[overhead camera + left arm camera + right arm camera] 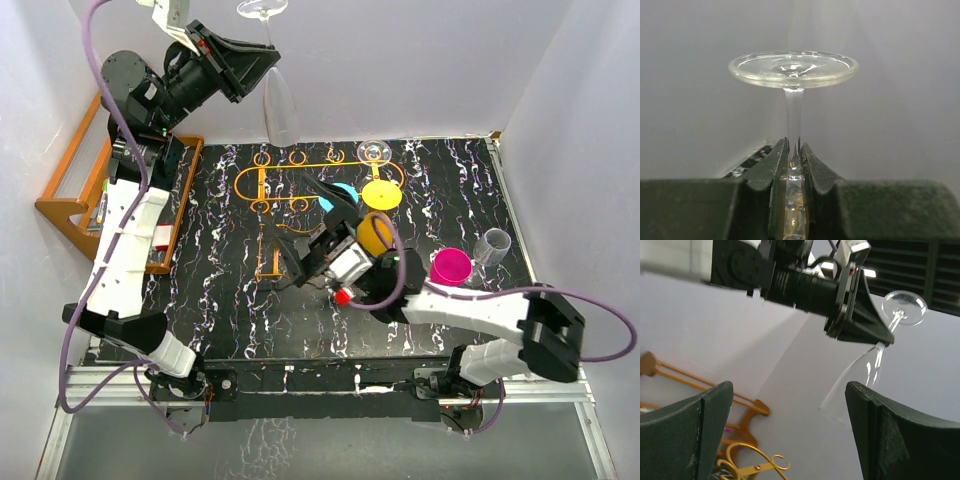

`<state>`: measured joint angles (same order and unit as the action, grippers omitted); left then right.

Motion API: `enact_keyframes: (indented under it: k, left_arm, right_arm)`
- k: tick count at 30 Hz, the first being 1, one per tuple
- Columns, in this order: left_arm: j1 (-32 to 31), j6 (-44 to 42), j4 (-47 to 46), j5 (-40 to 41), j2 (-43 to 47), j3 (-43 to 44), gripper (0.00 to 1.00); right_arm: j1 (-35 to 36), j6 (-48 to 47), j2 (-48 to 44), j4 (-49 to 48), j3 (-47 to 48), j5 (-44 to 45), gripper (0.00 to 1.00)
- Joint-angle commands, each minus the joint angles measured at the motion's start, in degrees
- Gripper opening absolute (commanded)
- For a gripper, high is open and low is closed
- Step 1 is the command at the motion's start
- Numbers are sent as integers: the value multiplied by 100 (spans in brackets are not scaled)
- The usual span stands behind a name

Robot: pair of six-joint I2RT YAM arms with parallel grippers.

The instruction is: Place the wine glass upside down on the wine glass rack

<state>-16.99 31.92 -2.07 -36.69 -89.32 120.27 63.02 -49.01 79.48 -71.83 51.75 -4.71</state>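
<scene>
The left gripper (794, 150) is clamped on the thin stem of the clear wine glass (793, 68), w/ the round foot up & the bowl hanging down, so pickup & flip look done. The glass is held in the air, apart from the thin orange wire wine glass rack (300, 182) on the black marbled table (460, 180); lowering onto the rack & letting go are left, I'd say. The right gripper (789, 387) is spread wide, holding nothing.

- Wine glass (279, 100): clear and inverted, with the foot uppermost and the bowl hanging down. The left gripper (270, 62) clamps its stem and holds it aloft, clear of the rack.
- Wine glass rack (320, 164): thin orange wire frame with an oval rail and ring loops. It sits toward the far side of the table (250, 330).
</scene>
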Motion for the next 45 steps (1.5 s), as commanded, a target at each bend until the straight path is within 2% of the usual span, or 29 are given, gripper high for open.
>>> enact_keyframes:
  k: [1,3,5,6,9,14,18,21,24,31,37,41,45]
  left_arm:
    - [202,-2183,57,684,189,-470,0]
    - [432,-2446,-401,620,216,-890,0]
    - [800,-2319,-842,305,159,-1169,0]
    - [1024,-2146,-1108,39,133,-1298,0]
    - [1521,-1780,-2225,-883,160,-2069,0]
    - [1985,-1202,-3772,-1975,296,-3261,0]
    - [2059,-1341,-5001,-2080,522,-4364,0]
    - [2059,-1427,-5345,-2421,462,-4741,0]
    - [2064,-1199,-6308,-2572,336,-5227,0]
    - [2083,-207,-7698,-2846,-147,-5410,0]
    - [2078,-212,-8067,-2895,-528,-5417,0]
    - [2073,-252,-8298,-2809,-839,-5435,0]
    - [2049,-294,-8582,-2737,-1096,-5466,0]
  right_arm:
    - [150,1917,-1027,694,2,550,98]
    - [192,2617,-1419,2621,709,1175,98]
    - [201,3088,-1524,4546,1538,1553,98]
    - [201,3275,-1598,5050,1781,1704,98]
    - [201,3528,-2003,5684,1912,1770,98]
    - [201,3878,-2639,6026,1729,1959,98]
    - [201,4014,-3006,6029,1431,2274,98]
    - [199,4191,-3131,6281,1436,2463,98]
    - [201,4360,-3243,6525,1455,2577,98]
    - [201,4673,-3438,6765,1449,2778,98]
    - [201,4941,-3602,6912,1456,2987,98]
    - [200,5258,-3249,7925,2238,3049,98]
    - [201,5508,-3042,8371,2514,3726,98]
